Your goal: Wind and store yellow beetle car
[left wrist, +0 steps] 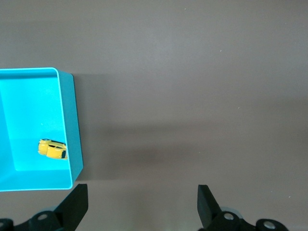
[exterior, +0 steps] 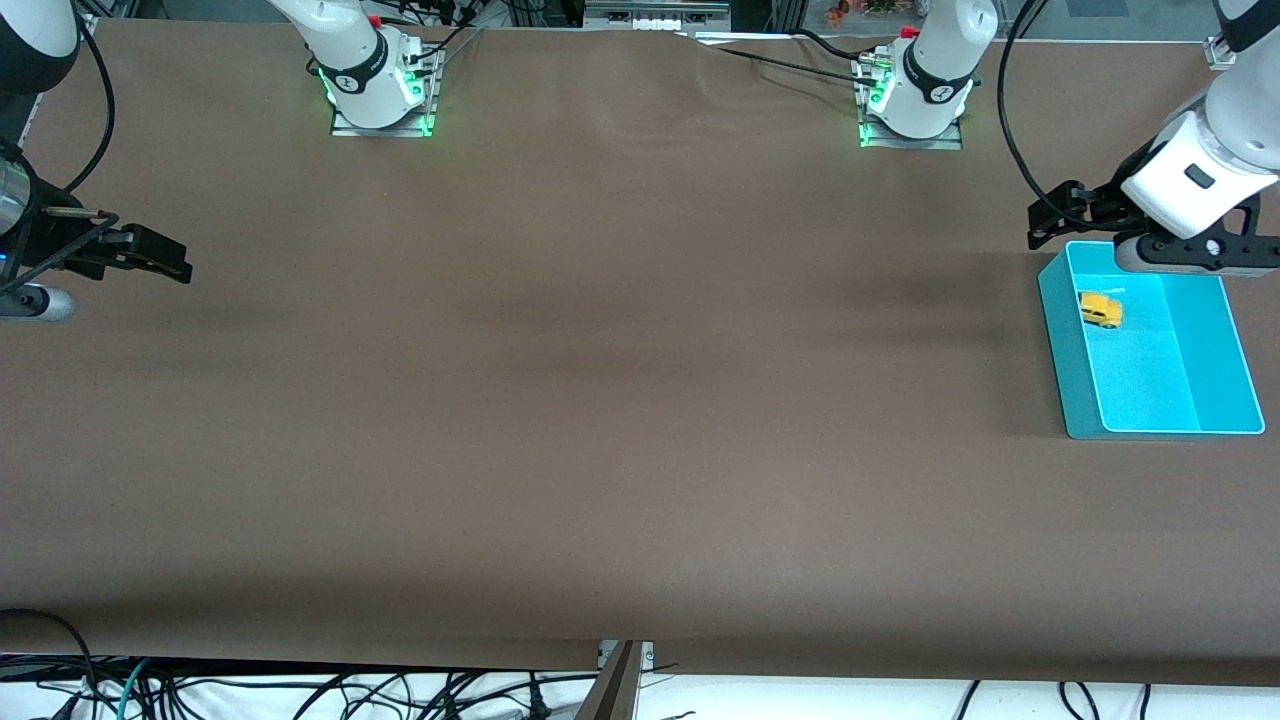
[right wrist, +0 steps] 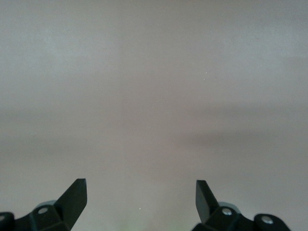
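Yellow beetle car in the bin, both hands empty.
From the front I see the yellow beetle car (exterior: 1101, 310) lying in the teal bin (exterior: 1215, 355) at the left arm's end of the brown desk (exterior: 600, 400), just below my left hand (exterior: 1045, 218), which hangs over the bin's edge. My right hand (exterior: 165, 258) waits in the air at the right arm's end of the desk. In the left wrist view the left hand's fingers (left wrist: 77, 202) stand apart, the car beside them in the bin. In the right wrist view the right hand's fingers (right wrist: 74, 197) are spread over bare desk.
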`<state>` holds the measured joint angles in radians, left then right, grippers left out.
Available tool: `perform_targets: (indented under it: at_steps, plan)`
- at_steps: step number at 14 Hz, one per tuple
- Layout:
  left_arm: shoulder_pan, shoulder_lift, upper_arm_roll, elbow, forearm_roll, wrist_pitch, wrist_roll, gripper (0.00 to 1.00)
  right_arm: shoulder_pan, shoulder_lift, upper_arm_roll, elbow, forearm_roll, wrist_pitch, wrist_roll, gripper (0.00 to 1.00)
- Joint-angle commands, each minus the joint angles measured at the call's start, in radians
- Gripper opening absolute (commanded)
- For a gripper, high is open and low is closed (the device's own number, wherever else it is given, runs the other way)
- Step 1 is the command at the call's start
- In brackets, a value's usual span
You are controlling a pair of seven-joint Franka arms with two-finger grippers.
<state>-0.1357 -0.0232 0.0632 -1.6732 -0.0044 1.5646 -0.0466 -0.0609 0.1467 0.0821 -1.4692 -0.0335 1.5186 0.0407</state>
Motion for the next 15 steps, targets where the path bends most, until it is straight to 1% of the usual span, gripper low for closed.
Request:
perform_targets:
  at_steps: [1, 10, 15]
  plan:
    - [0.021, -0.027, -0.002, -0.023, -0.002, 0.000, 0.042, 1.00, 0.003, -0.010, -0.002, -0.002, 0.003, -0.005, 0.001, 1.00]
    - [0.021, -0.012, -0.002, -0.019, -0.008, -0.009, 0.042, 1.00, 0.001, -0.010, -0.002, -0.002, 0.001, -0.006, 0.002, 1.00]
    - [0.039, -0.011, -0.002, -0.019, -0.016, -0.009, 0.042, 1.00, 0.001, -0.010, -0.002, 0.000, 0.003, -0.005, 0.002, 1.00]
